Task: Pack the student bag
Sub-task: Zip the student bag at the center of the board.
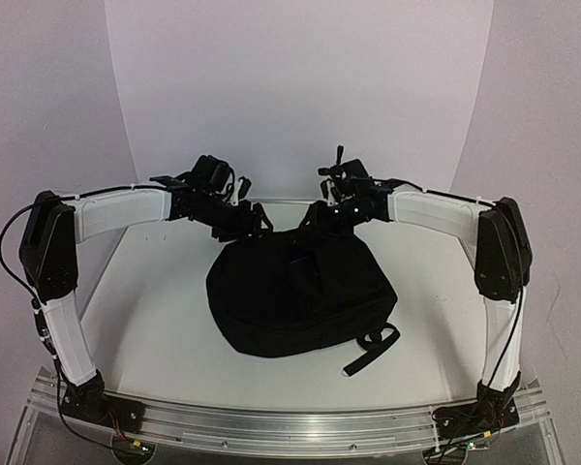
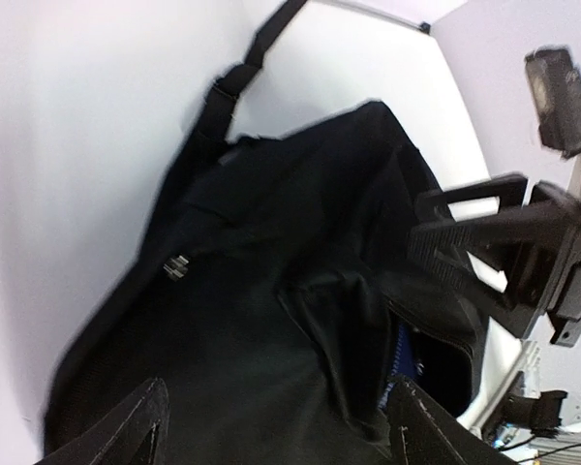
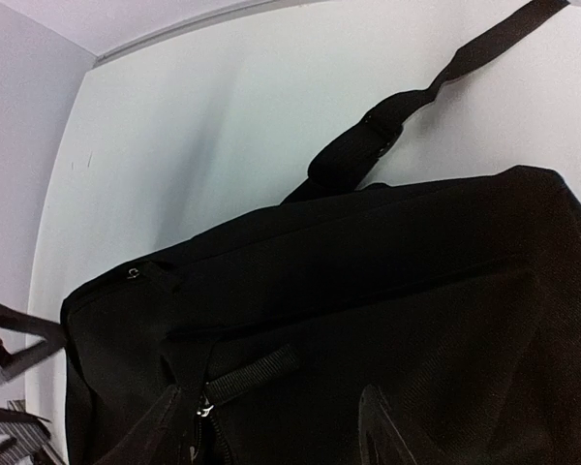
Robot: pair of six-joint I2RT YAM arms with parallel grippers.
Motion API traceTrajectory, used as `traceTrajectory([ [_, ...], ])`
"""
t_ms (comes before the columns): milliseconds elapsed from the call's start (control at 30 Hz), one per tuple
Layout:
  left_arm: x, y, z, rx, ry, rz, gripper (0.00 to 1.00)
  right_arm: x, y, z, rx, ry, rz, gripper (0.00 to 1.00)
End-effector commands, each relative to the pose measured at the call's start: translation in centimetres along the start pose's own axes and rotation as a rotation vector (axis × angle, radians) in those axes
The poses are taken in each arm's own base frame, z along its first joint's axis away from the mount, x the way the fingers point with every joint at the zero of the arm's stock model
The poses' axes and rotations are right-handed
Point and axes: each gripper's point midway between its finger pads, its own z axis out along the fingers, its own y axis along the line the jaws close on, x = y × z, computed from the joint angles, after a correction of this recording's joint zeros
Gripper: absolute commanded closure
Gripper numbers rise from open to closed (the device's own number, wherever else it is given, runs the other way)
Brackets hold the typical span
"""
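Backpack (image 1: 300, 291) lies mid-table (image 1: 155, 329) between the two arms, with its straps (image 1: 373, 347) trailing toward the near right.

Overhead view: both grippers crowd the bag's far rim. They are black on black, so the jaws are unreadable from there.

Left gripper (image 2: 276, 438): its own camera catches only two fingertips (image 2: 136, 426), cut off by the bottom of the frame. They stand wide apart with nothing pinched between them, so it is released.

Right gripper (image 3: 271, 431): its fingertips are dark on dark cloth with faint edges, spread either side of a zip pull (image 3: 205, 412). The left wrist camera shows it side-on, jaws parted and white showing through the gap, so it is released. Whether it touches the cloth, I cannot tell.

Left wrist view only: the bag mouth gapes, with something blue (image 2: 405, 354) inside. It is mostly hidden and cannot be identified.

Right wrist view only: the closed zip line.

Both wrist views crop the bag.
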Motion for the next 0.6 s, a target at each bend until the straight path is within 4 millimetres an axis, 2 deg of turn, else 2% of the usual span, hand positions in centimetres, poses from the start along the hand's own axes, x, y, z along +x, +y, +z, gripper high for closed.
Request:
traceTrajectory([
  [0, -1.9, 2.0, -0.5, -0.095, -0.012, 0.155, 0.21, -0.9, 0.9, 0.9, -0.056, -0.002, -0.045, 0.47],
  [167, -2.0, 6.8, 0.3, -0.201, 0.036, 0.154, 0.20, -0.6, 0.4, 2.0, -0.060, 0.016, -0.044, 0.49],
  [467, 1.0, 8.6, 2.3, -0.175, 0.156, 0.132, 0.19, -1.0, 0.4, 3.6, -0.090, 0.016, -0.035, 0.51],
  [567, 1.5, 9.1, 2.7, -0.179, 0.164, 0.113, 0.23, -1.2, 0.6, 4.0, -0.105, 0.011, -0.036, 0.53],
])
